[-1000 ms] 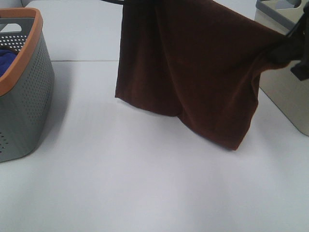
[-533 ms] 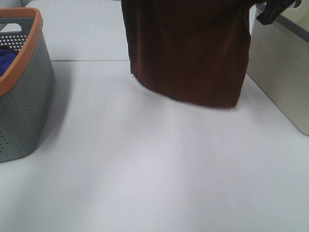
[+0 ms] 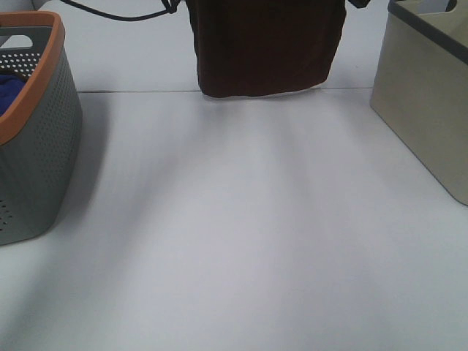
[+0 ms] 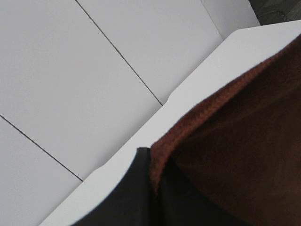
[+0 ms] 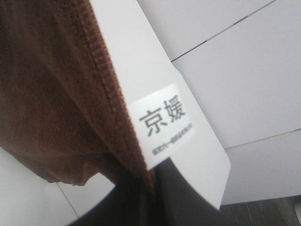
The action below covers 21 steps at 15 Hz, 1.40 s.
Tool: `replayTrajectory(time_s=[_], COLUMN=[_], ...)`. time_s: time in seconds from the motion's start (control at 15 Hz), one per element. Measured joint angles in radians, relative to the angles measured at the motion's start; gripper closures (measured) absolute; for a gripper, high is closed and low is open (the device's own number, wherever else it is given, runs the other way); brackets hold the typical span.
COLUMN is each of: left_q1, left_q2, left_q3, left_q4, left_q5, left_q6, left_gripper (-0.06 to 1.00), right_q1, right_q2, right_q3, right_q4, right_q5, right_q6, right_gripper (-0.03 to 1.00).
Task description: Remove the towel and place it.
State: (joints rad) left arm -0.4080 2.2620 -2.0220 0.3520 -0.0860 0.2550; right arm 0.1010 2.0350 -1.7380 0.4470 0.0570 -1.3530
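Observation:
The dark reddish-brown towel [image 3: 267, 44] hangs flat and spread at the top middle of the exterior high view, its lower hem above the table. Its top edge and both grippers are above that frame. In the left wrist view my left gripper [image 4: 153, 186] is shut on one upper corner of the towel [image 4: 240, 141]. In the right wrist view my right gripper [image 5: 150, 186] is shut on the other upper corner of the towel [image 5: 51, 94], beside its white label [image 5: 165, 123].
A grey perforated basket with an orange rim [image 3: 29, 102] stands at the left, with a blue cloth [image 3: 11, 89] inside. A beige bin [image 3: 428, 102] stands at the right. A black cable [image 3: 117, 13] hangs at the top left.
The towel has been lifted higher and stretched flat between the two grippers. Its lower hem has risen from mid-table to the far seam, and the right gripper has left the exterior high view.

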Motion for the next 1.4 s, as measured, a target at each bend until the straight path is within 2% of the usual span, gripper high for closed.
replayTrajectory(time_s=[0.13, 0.2, 0.27, 0.33, 0.4, 0.47, 0.6, 0.73, 0.87, 1.0, 1.07, 1.13, 1.2, 1.4], left_q1=[-0.007, -0.037, -0.056, -0.07, -0.077, -0.085, -0.085, -0.085, -0.085, -0.085, -0.085, -0.085, -0.085, -0.085], left_q2=[0.016, 0.025, 0.029, 0.031, 0.031, 0.031, 0.031, 0.031, 0.031, 0.031, 0.031, 0.027, 0.027, 0.027], left_q3=[0.0, 0.0, 0.0, 0.0, 0.0, 0.0, 0.0, 0.0, 0.0, 0.0, 0.006, 0.066, 0.116, 0.205], left_q4=[0.002, 0.003, 0.003, 0.001, -0.002, -0.026, -0.158, -0.304, -0.352, -0.364, -0.38, -0.444, -0.465, -0.482], left_q5=[0.055, 0.24, 0.369, 0.482, 0.541, 0.656, 0.87, 1.054, 1.22, 1.28, 1.286, 1.294, 1.295, 1.298], left_q6=[0.0, 0.0, 0.0, 0.003, 0.009, 0.039, 0.17, 0.319, 0.402, 0.464, 0.493, 0.54, 0.558, 0.566], left_gripper=[0.94, 0.94, 0.94, 0.94, 0.94, 0.94, 0.94, 0.94, 0.94, 0.94, 0.94, 0.94, 0.94, 0.94], right_q1=[0.002, 0.002, 0.002, 0.002, 0.002, 0.002, 0.002, 0.004, 0.004, 0.004, 0.005, 0.006, 0.006, 0.007], right_q2=[0.038, 0.042, 0.04, 0.04, 0.04, 0.04, 0.04, 0.041, 0.047, 0.05, 0.05, 0.05, 0.05, 0.05], right_q3=[-0.01, -0.01, -0.01, -0.01, -0.01, -0.01, -0.01, -0.01, -0.006, 0.02, 0.054, 0.13, 0.16, 0.236], right_q4=[0.0, 0.0, 0.0, -0.001, -0.002, -0.002, -0.003, -0.004, 0.011, 0.023, 0.024, 0.024, 0.024, 0.028], right_q5=[0.038, 0.207, 0.334, 0.47, 0.546, 0.674, 0.875, 1.006, 1.024, 1.025, 1.025, 1.025, 1.025, 1.025], right_q6=[0.0, 0.022, 0.038, 0.048, 0.053, 0.081, 0.17, 0.231, 0.258, 0.264, 0.274, 0.282, 0.282, 0.285], right_gripper=[0.97, 0.97, 0.97, 0.97, 0.97, 0.97, 0.97, 0.97, 0.97, 0.97, 0.97, 0.97, 0.97, 0.97])
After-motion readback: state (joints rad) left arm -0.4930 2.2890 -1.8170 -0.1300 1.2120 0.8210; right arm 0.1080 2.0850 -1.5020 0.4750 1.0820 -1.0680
